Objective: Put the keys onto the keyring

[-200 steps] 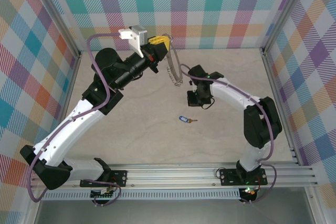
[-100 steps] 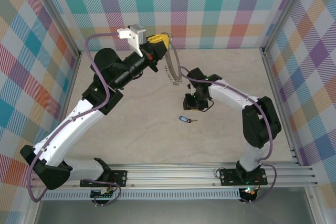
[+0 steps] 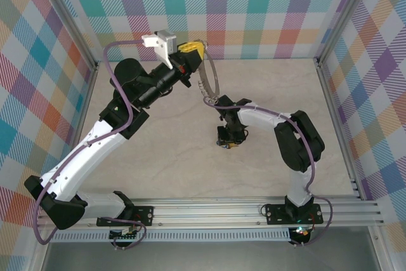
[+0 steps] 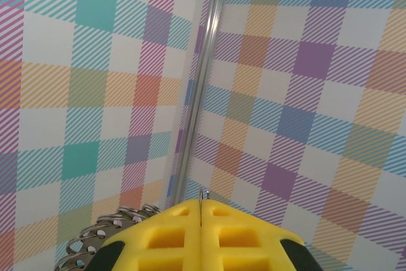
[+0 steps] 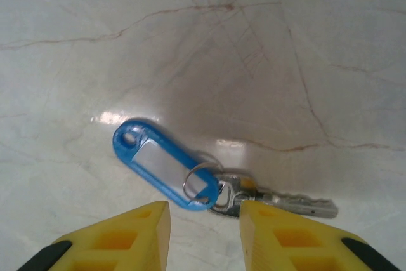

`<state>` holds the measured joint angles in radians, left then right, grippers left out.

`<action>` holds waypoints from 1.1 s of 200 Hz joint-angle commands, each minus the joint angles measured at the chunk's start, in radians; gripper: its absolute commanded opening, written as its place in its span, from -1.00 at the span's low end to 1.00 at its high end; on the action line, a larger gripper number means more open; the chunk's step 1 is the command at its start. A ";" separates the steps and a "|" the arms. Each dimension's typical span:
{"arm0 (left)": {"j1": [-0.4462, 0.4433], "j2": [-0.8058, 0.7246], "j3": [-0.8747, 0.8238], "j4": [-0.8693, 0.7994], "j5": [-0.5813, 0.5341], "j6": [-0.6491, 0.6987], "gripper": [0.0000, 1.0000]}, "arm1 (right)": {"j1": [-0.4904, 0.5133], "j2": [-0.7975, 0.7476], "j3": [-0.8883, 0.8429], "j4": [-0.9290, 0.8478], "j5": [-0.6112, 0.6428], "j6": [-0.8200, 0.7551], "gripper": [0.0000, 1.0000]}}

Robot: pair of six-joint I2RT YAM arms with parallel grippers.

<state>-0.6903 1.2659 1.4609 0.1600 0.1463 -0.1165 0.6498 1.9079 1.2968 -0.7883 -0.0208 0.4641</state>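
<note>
The keys (image 5: 166, 164), a blue plastic tag on a small split ring with a short silver blade (image 5: 298, 204), lie flat on the pale marble table. My right gripper (image 5: 204, 220) hangs just above them, open. Its yellow fingertips straddle the spot where the tag meets the blade, without touching. From above, the right gripper (image 3: 227, 139) covers the keys. My left gripper (image 3: 190, 51) is held high at the back, shut on the thin wire of the keyring (image 3: 210, 75). The hoop hangs down from it with small silver links (image 4: 104, 231) along the rim. The wire (image 4: 201, 196) pokes out between the shut yellow fingers.
Plaid walls enclose the table on three sides, with an aluminium corner post (image 4: 204, 74) at the back right. A metal rail (image 3: 209, 211) carrying both arm bases runs along the near edge. The bare marble table (image 3: 171, 157) stretches left of the right gripper.
My right arm has swung left and down from beside the hoop to just over the keys, and its jaws have opened. The left arm and the keyring have stayed put.
</note>
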 commanded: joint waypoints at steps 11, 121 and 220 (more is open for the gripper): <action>0.009 -0.043 -0.012 0.056 -0.012 -0.009 -1.00 | 0.011 0.041 0.047 -0.025 0.039 0.005 -0.33; 0.009 -0.044 -0.012 0.056 -0.022 -0.002 -1.00 | 0.025 0.057 0.050 -0.051 0.070 -0.021 -0.67; 0.009 -0.032 -0.007 0.065 -0.022 -0.015 -1.00 | 0.024 0.008 0.094 -0.079 0.081 -0.050 -1.00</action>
<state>-0.6903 1.2514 1.4487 0.1600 0.1364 -0.1169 0.6693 1.9564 1.3609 -0.8364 0.0460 0.4309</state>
